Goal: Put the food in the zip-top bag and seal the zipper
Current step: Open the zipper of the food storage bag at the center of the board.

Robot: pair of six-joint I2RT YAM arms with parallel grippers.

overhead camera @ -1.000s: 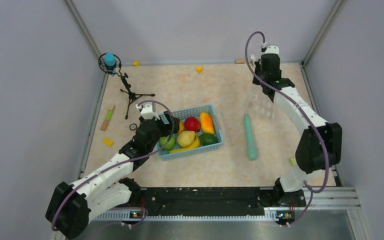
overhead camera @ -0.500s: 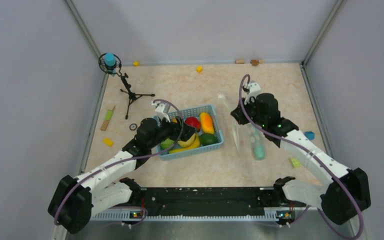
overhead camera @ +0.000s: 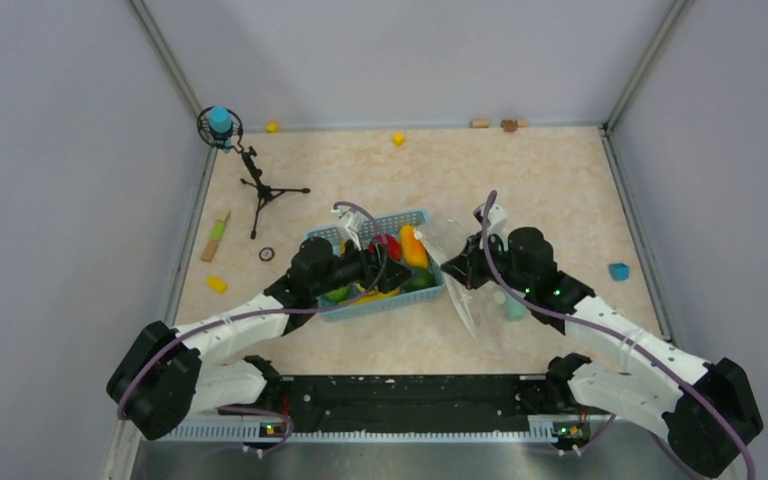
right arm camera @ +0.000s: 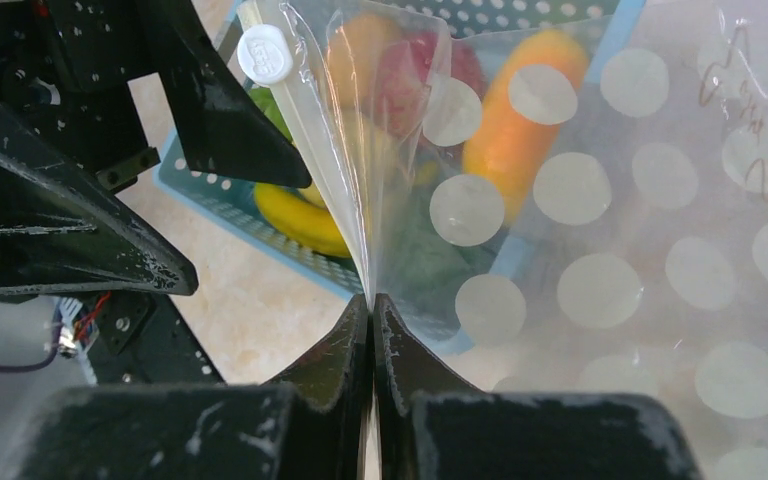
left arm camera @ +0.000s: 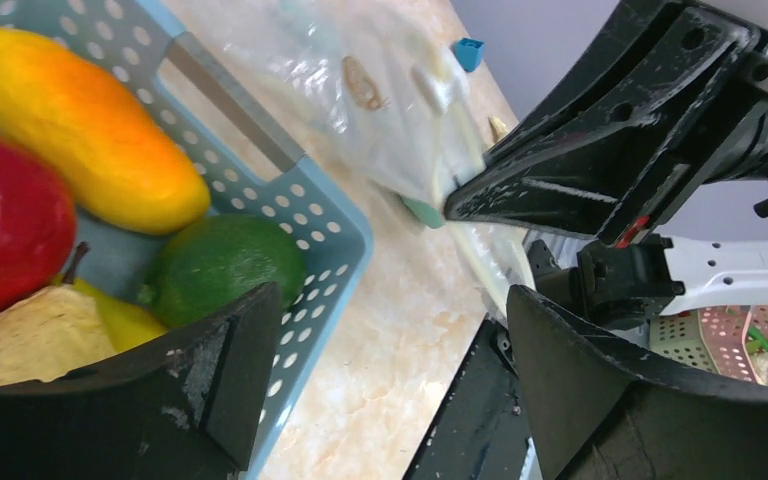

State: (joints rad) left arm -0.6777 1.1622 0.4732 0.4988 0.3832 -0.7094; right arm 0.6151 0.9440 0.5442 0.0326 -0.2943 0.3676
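The food lies in a light-blue basket (overhead camera: 388, 216): an orange fruit (left arm camera: 80, 130), a red one (left arm camera: 0, 220), a dark green one (left arm camera: 220, 265) and a banana (right arm camera: 300, 220). My left gripper (left arm camera: 390, 370) hangs open over the basket's right end, with nothing between its fingers. My right gripper (right arm camera: 372, 300) is shut on the edge of the zip-top bag (right arm camera: 610, 250), a clear pouch with pale dots, and holds it up just right of the basket. The zipper (right arm camera: 310, 140) runs up from the jaws to a white slider (right arm camera: 265, 52). The bag's mouth gapes slightly toward the basket.
A teal stick (overhead camera: 513, 305) lies partly under the bag. A blue block (overhead camera: 617, 271) sits to the right and yellow blocks (overhead camera: 398, 138) lie near the back wall. A small tripod (overhead camera: 258, 188) and a green-and-wood stick (overhead camera: 216, 236) stand at the left.
My right arm has swung from the back wall to the basket's right side, carrying the bag. My left gripper has slid right across the basket toward it.
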